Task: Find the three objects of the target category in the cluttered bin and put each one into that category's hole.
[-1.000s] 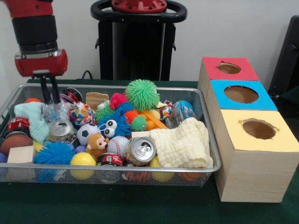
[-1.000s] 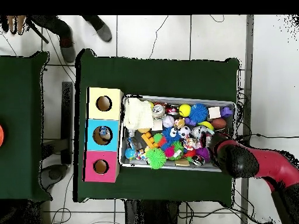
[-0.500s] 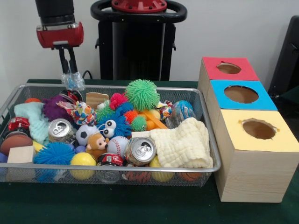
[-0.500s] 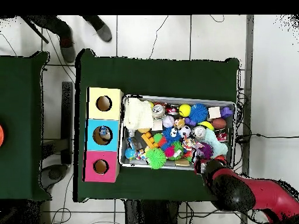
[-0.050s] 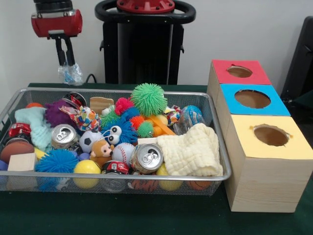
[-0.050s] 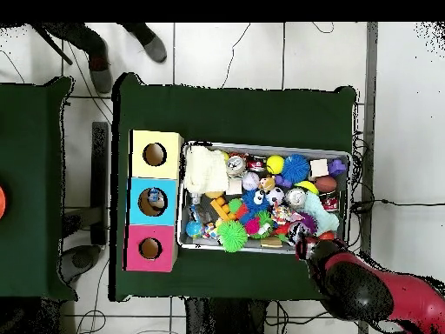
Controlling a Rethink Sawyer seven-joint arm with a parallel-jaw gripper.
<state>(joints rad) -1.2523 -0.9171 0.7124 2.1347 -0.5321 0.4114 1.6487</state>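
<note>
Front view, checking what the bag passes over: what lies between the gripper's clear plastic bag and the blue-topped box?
In the front view, the clear plastic bag hangs from the gripper; toward the blue-topped box lie the bin's toys, notably the green spiky ball.

No text, label, brand, number or sign can be read in either view. The red-labelled drink cans (image 5: 19, 130) in the wire mesh bin (image 5: 146, 186) carry print too small to make out, and the three coloured wooden boxes (image 5: 259, 142) bear no lettering.
</note>
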